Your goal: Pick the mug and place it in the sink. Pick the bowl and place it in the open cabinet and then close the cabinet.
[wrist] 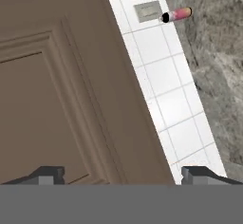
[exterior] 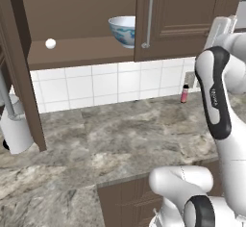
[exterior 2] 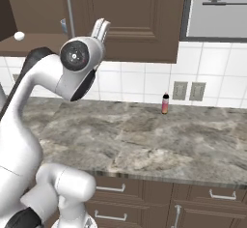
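One patterned bowl [exterior: 122, 30] and one small white ball [exterior: 50, 43] sit on the cabinet shelf [exterior: 72, 53]; one red-pink bottle [exterior: 184, 94] stands on the countertop [exterior: 120, 134] below two wall outlets [exterior 2: 188, 91].

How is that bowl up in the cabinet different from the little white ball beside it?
The bowl is far larger than the white ball. The bowl carries a blue-teal pattern; the ball is plain white. The bowl sits half hidden behind the closed cabinet door; the ball lies in the open. Both rest on the same cabinet shelf.

Glossy white arm [exterior: 230, 139], dark joint bands
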### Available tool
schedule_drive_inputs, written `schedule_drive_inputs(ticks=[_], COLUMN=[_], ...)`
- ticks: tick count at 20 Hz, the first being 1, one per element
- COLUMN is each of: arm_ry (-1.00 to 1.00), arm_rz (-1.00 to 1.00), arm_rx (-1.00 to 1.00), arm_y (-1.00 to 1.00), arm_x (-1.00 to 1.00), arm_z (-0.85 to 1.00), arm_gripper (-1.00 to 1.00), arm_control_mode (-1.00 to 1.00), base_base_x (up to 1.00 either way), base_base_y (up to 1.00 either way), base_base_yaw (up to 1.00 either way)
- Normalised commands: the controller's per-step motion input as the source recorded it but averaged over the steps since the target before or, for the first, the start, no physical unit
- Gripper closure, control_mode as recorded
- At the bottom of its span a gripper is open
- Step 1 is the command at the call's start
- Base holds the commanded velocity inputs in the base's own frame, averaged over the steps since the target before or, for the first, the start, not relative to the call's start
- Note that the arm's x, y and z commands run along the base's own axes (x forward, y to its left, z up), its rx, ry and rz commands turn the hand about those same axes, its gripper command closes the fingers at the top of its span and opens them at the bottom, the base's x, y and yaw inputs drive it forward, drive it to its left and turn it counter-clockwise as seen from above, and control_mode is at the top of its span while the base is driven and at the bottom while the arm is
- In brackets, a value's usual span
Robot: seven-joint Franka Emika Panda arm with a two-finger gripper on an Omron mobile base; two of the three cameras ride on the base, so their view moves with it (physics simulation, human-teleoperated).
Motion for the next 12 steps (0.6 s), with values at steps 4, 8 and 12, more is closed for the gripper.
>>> schedule_drive_inputs(ticks=[4,8,12], arm_ry=[0.14,0.14,0.14], arm_rz=[0.04,0.01,0.0], arm_rx=[0.09,0.09,0.07], arm_y=[-0.13,-0.19,-0.38], arm_x=[-0.89,-0.81,-0.79], arm_z=[0.0,0.24,0.39], arm_gripper=[-1.0,-1.0,-1.0], arm_control_mode=[-1.0,-1.0,-1.0], base_base_x=[0.0,0.0,0.0], base_base_y=[0.0,0.0,0.0], base_base_yaw=[0.0,0.0,0.0])
